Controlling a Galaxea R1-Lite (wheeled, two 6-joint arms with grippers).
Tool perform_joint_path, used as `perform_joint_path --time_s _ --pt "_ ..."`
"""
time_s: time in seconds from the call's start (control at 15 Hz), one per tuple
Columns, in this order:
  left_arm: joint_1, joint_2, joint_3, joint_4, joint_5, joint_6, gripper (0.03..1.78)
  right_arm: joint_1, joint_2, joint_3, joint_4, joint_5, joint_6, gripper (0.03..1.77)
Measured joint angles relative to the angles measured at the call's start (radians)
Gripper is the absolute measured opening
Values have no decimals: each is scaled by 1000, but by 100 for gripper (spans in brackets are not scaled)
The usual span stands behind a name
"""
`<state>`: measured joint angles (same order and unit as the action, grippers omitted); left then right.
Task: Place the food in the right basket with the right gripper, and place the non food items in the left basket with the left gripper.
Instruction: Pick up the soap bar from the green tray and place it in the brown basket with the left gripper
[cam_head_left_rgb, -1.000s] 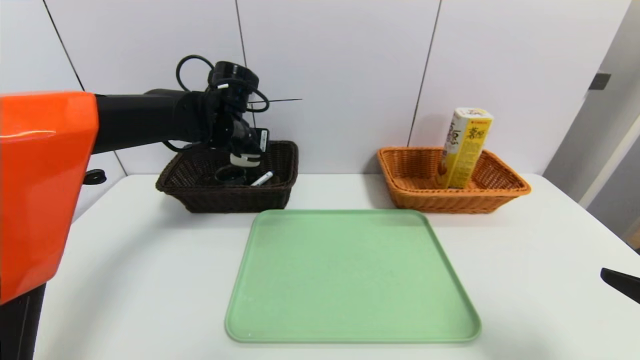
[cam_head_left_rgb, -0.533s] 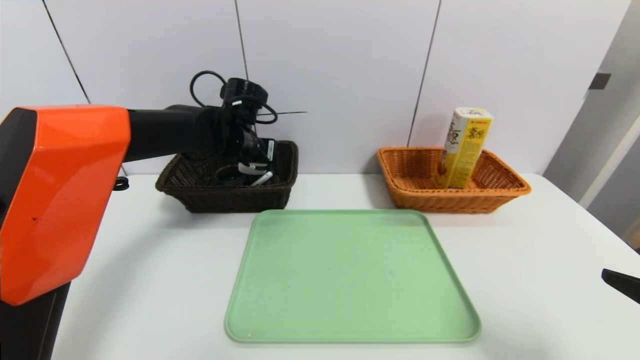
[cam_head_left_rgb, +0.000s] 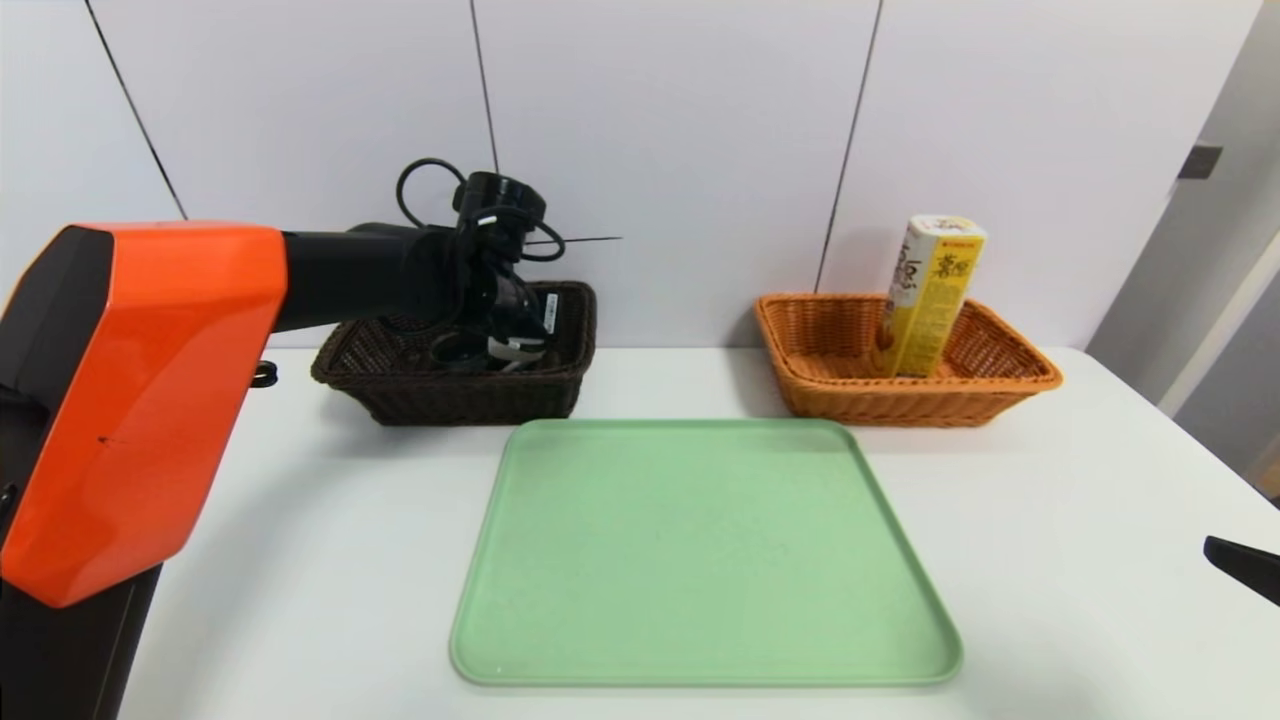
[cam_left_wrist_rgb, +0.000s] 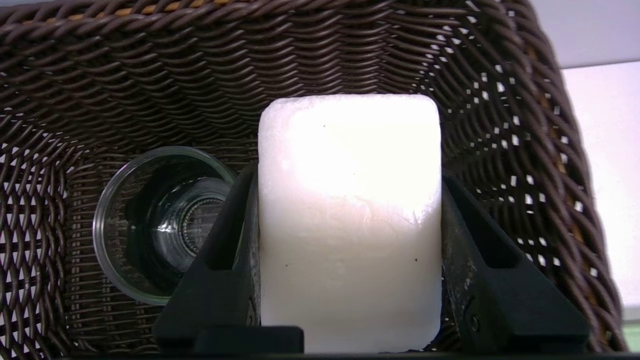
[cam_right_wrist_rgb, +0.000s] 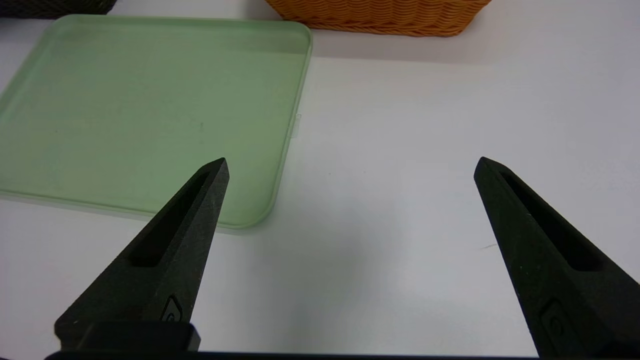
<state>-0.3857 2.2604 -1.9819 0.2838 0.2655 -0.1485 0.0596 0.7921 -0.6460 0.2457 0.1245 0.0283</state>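
Observation:
My left gripper (cam_head_left_rgb: 512, 347) is down inside the dark brown left basket (cam_head_left_rgb: 560, 385), shut on the white sponge-like block (cam_left_wrist_rgb: 350, 215); both black fingers press its sides. The clear glass cup (cam_left_wrist_rgb: 160, 225) stands on the basket floor beside the block. The marker is hidden behind the gripper. The tall yellow snack box (cam_head_left_rgb: 928, 297) leans upright in the orange right basket (cam_head_left_rgb: 1010, 385). My right gripper (cam_right_wrist_rgb: 350, 165) hovers open over the bare table at the right front edge, with only a black tip (cam_head_left_rgb: 1240, 566) showing in the head view.
A green tray (cam_head_left_rgb: 700, 550) with nothing on it lies on the white table (cam_head_left_rgb: 300, 540) in front of both baskets. The white wall stands right behind the baskets.
The left arm has lowered and moved slightly right, carrying the white block down into the dark basket until the marker is covered. The right gripper has not moved.

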Motion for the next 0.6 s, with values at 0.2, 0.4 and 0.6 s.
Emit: perform_joint_path --time_s 0.2,0.4,0.6 --pt "-4 5 0 -14 0 0 124 0 0 3 0 1 0 169" --pt "-1 5 -1 -22 -1 1 140 0 0 3 -2 2 -1 169" --pt "1 -15 -1 -21 -1 1 149 0 0 2 -2 0 0 169"
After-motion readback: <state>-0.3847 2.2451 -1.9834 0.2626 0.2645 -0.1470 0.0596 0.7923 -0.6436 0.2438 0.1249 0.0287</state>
